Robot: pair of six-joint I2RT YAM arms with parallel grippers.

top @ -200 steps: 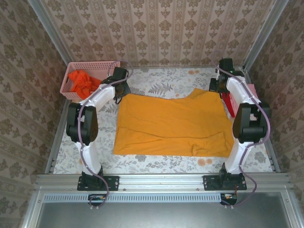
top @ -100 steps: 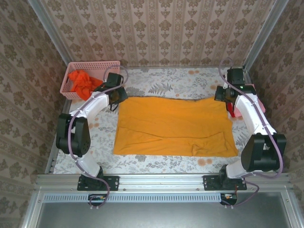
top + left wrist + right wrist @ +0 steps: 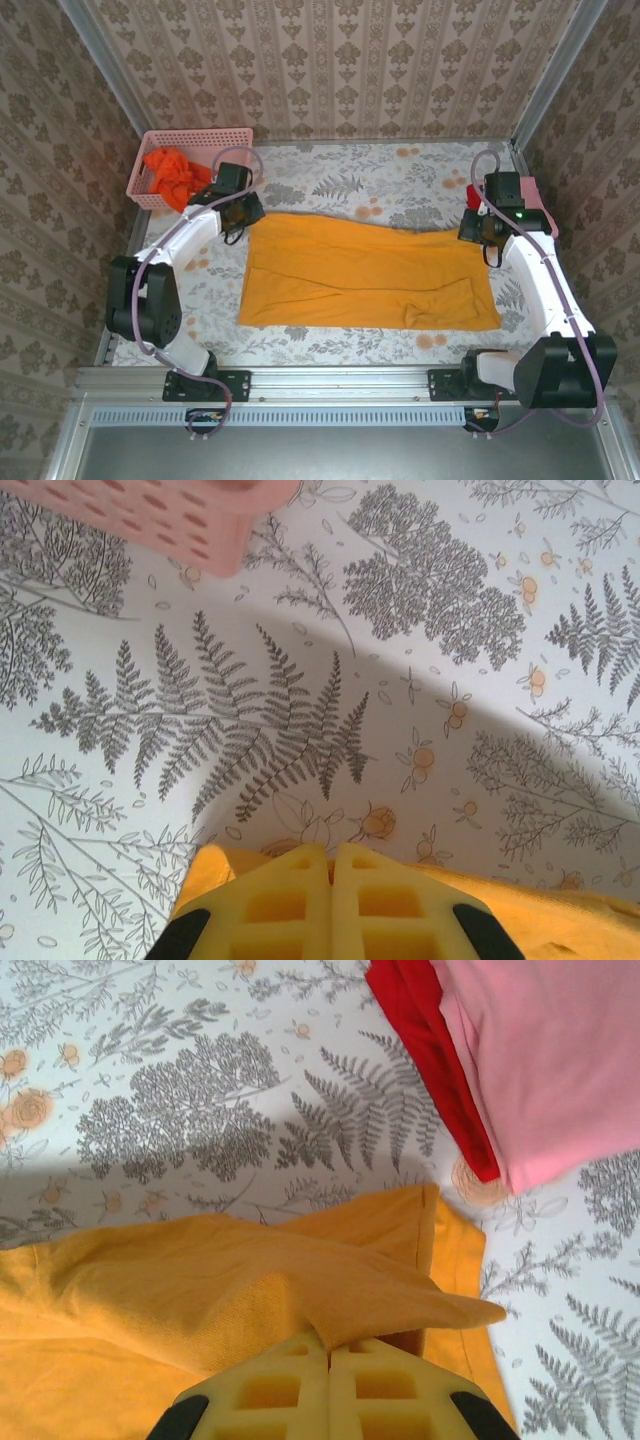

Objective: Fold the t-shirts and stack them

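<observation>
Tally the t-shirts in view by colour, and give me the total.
golden-yellow t-shirt: 1
orange-red t-shirt: 1
pink t-shirt: 1
red t-shirt: 1
Total: 4

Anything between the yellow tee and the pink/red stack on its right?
Nothing visible. The left end effector and right end effector are shut on the yellow tee's far edge. Bare tablecloth lies between its right corner and the red tee and pink tee.
</observation>
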